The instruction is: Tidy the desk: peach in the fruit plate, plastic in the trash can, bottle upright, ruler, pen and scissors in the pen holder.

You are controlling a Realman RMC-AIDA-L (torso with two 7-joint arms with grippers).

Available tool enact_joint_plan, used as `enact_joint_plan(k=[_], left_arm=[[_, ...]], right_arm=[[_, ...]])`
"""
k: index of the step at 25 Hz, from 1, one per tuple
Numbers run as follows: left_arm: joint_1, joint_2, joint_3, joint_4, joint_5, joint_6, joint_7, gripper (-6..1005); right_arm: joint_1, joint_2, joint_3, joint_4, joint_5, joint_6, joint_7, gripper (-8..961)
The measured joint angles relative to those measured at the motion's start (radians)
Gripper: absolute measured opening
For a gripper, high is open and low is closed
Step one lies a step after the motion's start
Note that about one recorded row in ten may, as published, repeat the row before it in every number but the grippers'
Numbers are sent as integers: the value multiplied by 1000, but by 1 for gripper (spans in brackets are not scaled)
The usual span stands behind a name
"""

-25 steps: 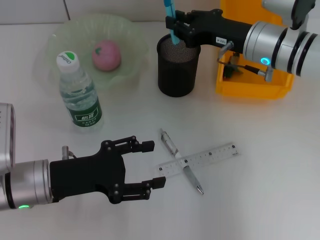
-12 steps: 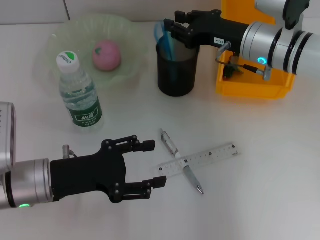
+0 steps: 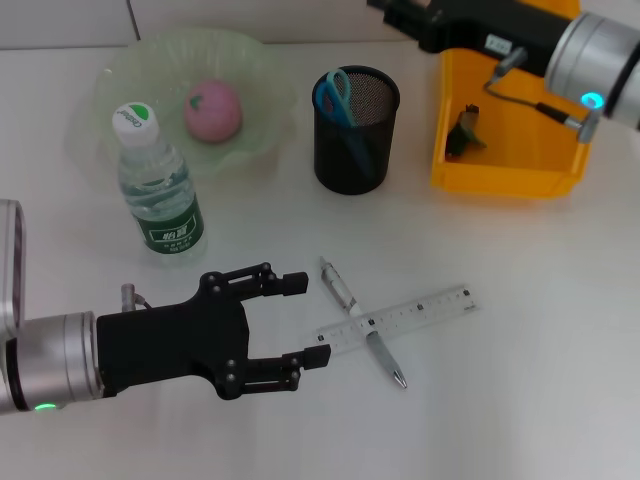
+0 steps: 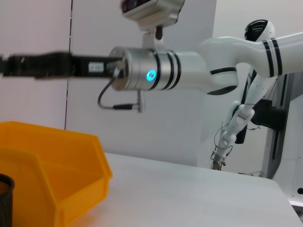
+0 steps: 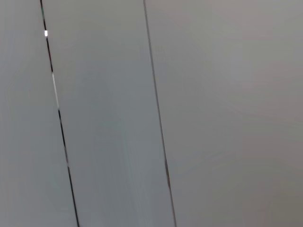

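Observation:
The pink peach (image 3: pixel 212 110) lies in the pale green fruit plate (image 3: pixel 120 75). Beside the plate the water bottle (image 3: pixel 160 190) stands upright. Blue-handled scissors (image 3: pixel 335 93) stick out of the black mesh pen holder (image 3: pixel 356 135). A silver pen (image 3: pixel 360 320) lies crossed under a clear ruler (image 3: pixel 400 318) on the table. My left gripper (image 3: pixel 308 320) is open just left of the pen and ruler and holds nothing. At the back, my right gripper (image 3: pixel 440 25) hovers over the orange bin (image 3: pixel 520 170), in which a small dark crumpled piece (image 3: pixel 462 135) lies.
In the left wrist view the right arm (image 4: pixel 156 75) reaches across above the orange bin (image 4: pixel 52 165). White tabletop stretches to the right of the ruler and in front of the bin. The right wrist view shows only a grey panelled wall.
The scissors have left the right gripper and now rest inside the pen holder. The right arm has risen and pulled back to the right. The left gripper has barely moved.

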Motion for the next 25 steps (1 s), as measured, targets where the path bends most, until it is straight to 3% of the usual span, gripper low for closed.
enact_joint_plan(k=[3, 5, 8, 11, 12, 13, 17, 19, 22, 25], left_arm=[[5, 3, -1, 3, -7, 2, 6, 783], [6, 3, -1, 3, -7, 2, 6, 783], [18, 4, -7, 6, -9, 5, 7, 783], [24, 5, -15, 6, -9, 8, 7, 783], [35, 8, -33, 6, -9, 17, 7, 783], [37, 9, -41, 6, -7, 20, 7, 783], [40, 19, -51, 7, -3, 24, 4, 783], [41, 27, -52, 14, -3, 27, -1, 783], [41, 27, -52, 14, -3, 27, -1, 783], [35, 46, -60, 20, -1, 27, -20, 783]], right_arm=[[-63, -22, 21, -135, -72, -56, 183, 347], [-93, -35, 89, -238, -212, -127, 387, 358], [-99, -34, 226, -375, -471, -295, 658, 528], [-71, -36, 315, -486, -665, -528, 791, 688], [-27, -51, 351, -537, -778, -686, 814, 742], [-27, -51, 351, -537, -778, -686, 814, 758], [79, -81, 362, -562, -1004, -900, 723, 824], [119, -77, 334, -561, -1068, -948, 643, 840], [167, -47, 219, -578, -1171, -963, 575, 839], [212, -21, 78, -573, -1273, -965, 560, 839]])
